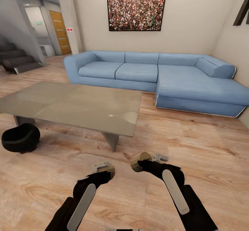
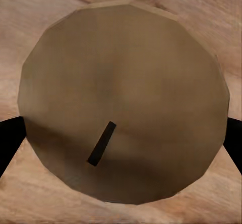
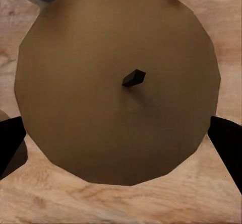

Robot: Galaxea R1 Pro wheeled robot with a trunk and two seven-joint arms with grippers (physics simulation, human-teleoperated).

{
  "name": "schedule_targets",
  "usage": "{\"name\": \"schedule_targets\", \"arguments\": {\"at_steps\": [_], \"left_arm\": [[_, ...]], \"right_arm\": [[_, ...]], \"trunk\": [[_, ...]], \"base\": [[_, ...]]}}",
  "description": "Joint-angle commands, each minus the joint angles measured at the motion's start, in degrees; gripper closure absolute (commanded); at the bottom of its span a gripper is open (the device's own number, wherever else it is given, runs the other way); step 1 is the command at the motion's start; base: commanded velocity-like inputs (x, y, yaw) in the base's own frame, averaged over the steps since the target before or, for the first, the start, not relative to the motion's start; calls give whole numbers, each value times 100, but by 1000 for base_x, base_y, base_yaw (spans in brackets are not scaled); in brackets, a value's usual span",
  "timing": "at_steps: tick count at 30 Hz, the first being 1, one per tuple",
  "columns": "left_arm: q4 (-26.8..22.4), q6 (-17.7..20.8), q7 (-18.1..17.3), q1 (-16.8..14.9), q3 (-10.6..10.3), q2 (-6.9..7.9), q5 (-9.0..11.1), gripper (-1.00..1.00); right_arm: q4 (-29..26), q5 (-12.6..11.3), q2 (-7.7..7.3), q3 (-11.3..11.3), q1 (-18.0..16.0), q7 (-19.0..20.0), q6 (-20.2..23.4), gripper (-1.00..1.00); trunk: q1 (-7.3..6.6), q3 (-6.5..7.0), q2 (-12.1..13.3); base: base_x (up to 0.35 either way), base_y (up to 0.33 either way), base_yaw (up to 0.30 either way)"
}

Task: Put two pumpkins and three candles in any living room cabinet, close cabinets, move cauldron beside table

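My left gripper (image 1: 105, 171) is shut on a tan round candle (image 1: 110, 170), held low over the wooden floor. In the left wrist view that candle's (image 2: 126, 103) flat top with its dark wick sits between the black fingers (image 2: 7, 143). A second tan candle (image 1: 138, 162) is in my right gripper (image 1: 143, 160), which is shut on it; its top and short wick face the right wrist camera (image 3: 116, 83). Ahead stands the low grey table (image 1: 76, 103). The black cauldron (image 1: 20, 137) sits on the floor by the table's near left leg. The pumpkins and the cabinet are out of view.
A blue corner sofa (image 1: 166, 75) lines the far wall under a framed picture (image 1: 136, 6). Stairs (image 1: 15, 59) and a doorway (image 1: 60, 32) lie at the far left. Open wooden floor (image 1: 193, 144) stretches between the table, the sofa and me.
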Motion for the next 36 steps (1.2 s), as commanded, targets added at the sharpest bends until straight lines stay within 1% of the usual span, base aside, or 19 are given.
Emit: {"name": "schedule_targets", "arguments": {"at_steps": [1, 12, 21, 25, 33, 36], "left_arm": [[-3, 1, 57, -5, -8, 0, 57, 100], [10, 2, 57, -5, -2, 9, 68, 100], [29, 0, 53, -5, -8, 9, 68, 100], [28, -1, 51, -5, -8, 9, 68, 100], [26, 2, 50, -5, -11, 9, 75, 100], [33, 2, 50, -5, -5, 9, 69, 100]], "right_arm": [[-8, -67, 0, 2, -3, -61, 7, 100], [-7, -59, 0, 2, -3, -71, 2, 100], [-7, -27, 0, 2, -3, -74, 6, 100], [-9, -19, 0, 2, -3, -78, 7, 100], [-9, -16, 0, 2, -3, -79, 7, 100], [-12, -16, 0, 2, -3, -78, 7, 100]], "trunk": [[-4, -5, -3], [-4, -5, -3], [-4, -5, -3], [-4, -5, -3], [-4, -5, -3], [-4, -5, -3]], "base": [[-230, 255, 290], [-159, 283, 290], [-22, 262, 290], [-1, 122, 290], [2, 19, 290], [95, 182, 290]]}}
